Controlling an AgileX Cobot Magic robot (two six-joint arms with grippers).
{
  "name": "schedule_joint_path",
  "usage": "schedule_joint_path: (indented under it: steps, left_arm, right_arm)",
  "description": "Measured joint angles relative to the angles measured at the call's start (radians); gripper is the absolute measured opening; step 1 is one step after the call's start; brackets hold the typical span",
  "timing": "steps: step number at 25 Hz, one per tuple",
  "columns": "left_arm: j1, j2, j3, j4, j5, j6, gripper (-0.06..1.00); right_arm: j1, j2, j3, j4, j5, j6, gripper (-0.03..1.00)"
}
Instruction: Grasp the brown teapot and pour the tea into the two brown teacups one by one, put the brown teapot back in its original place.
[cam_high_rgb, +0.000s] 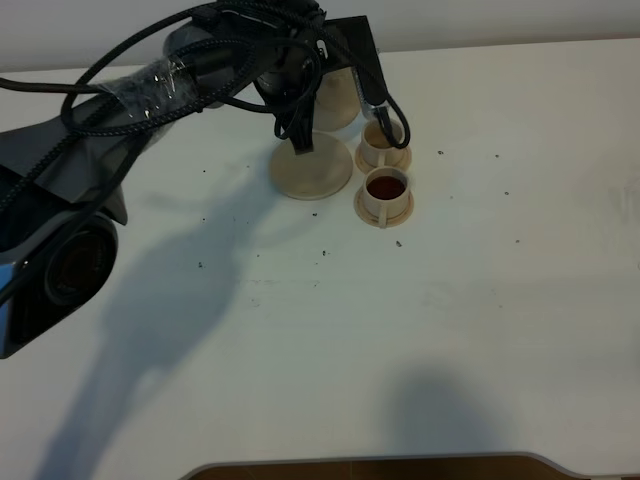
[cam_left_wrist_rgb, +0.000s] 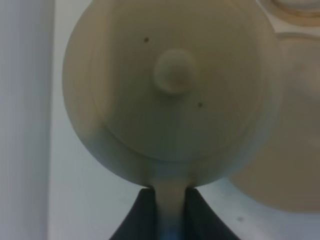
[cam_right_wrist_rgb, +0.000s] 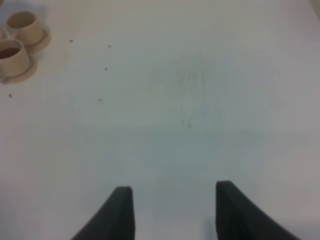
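Matt beige ceramic teapot (cam_left_wrist_rgb: 170, 100) and teacups (cam_high_rgb: 385, 205); smooth white table (cam_high_rgb: 450, 320)

The brown teapot (cam_left_wrist_rgb: 170, 125) is shown in a plain, pale beige-tan, with two tiny dark specks on its lid (cam_left_wrist_rgb: 175, 75). The same beige-tan is seen on the nearer cup (cam_high_rgb: 385, 201), the farther cup (cam_high_rgb: 374, 151), their small saucers (cam_high_rgb: 384, 217) and the wider saucer (cam_high_rgb: 311, 172). A dark reddish-brown liquid (cam_high_rgb: 386, 186) is seen in the nearer cup. The table (cam_high_rgb: 450, 300) is white, dotted with scattered dark specks and crossed by grey shadows. The left gripper (cam_left_wrist_rgb: 169, 192), the right gripper (cam_right_wrist_rgb: 173, 190) and the arm's cables (cam_high_rgb: 100, 70) are black.
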Motion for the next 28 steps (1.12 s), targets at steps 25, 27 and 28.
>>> schedule_joint_path:
  steps: [25, 27, 28]
  left_arm:
    - [-0.006, 0.024, -0.001, 0.087, -0.122, 0.345, 0.11]
    - [-0.006, 0.024, -0.001, 0.101, -0.124, 0.358, 0.11]
    - [-0.006, 0.024, -0.001, 0.104, -0.124, 0.365, 0.11]
  right_arm:
    - [0.0, 0.0, 0.0, 0.0, 0.0, 0.0, 0.4]
    - [0.0, 0.0, 0.0, 0.0, 0.0, 0.0, 0.4]
    - [0.0, 0.0, 0.0, 0.0, 0.0, 0.0, 0.4]
